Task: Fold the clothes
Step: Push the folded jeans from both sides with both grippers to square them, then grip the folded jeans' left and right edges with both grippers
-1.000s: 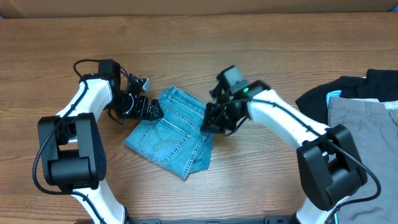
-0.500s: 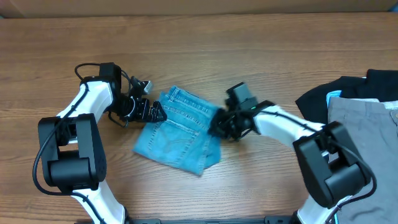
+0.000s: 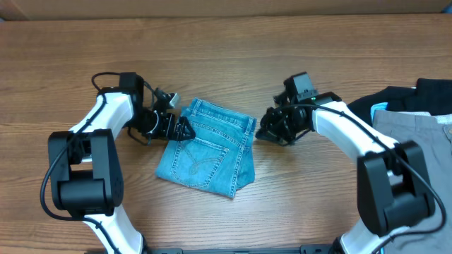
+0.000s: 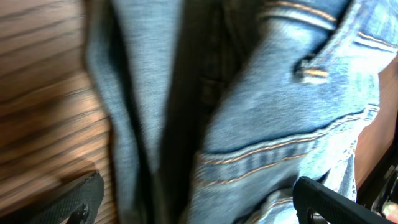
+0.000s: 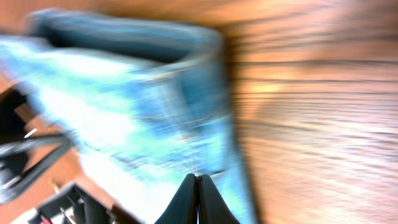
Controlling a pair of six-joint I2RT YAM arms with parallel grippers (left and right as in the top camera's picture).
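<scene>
The light-blue jeans (image 3: 208, 152) lie folded into a small packet at the table's middle, with the waistband at the far side and a back pocket facing up. My left gripper (image 3: 180, 129) is open at the packet's left edge. In the left wrist view its fingers (image 4: 199, 205) are spread wide with the denim (image 4: 261, 112) between them. My right gripper (image 3: 263, 134) is shut and empty, just off the packet's right edge near the waistband. In the blurred right wrist view the closed fingertips (image 5: 199, 199) sit in front of the denim (image 5: 124, 106).
Grey trousers (image 3: 417, 134) lie on a black garment (image 3: 395, 99) at the table's right edge, behind my right arm. Bare wood table (image 3: 226, 56) surrounds the jeans. Cables hang off the left arm.
The jeans packet has slid a little to the right. My right gripper has moved right, from on the packet's right edge to just beside it. My left gripper followed slightly right.
</scene>
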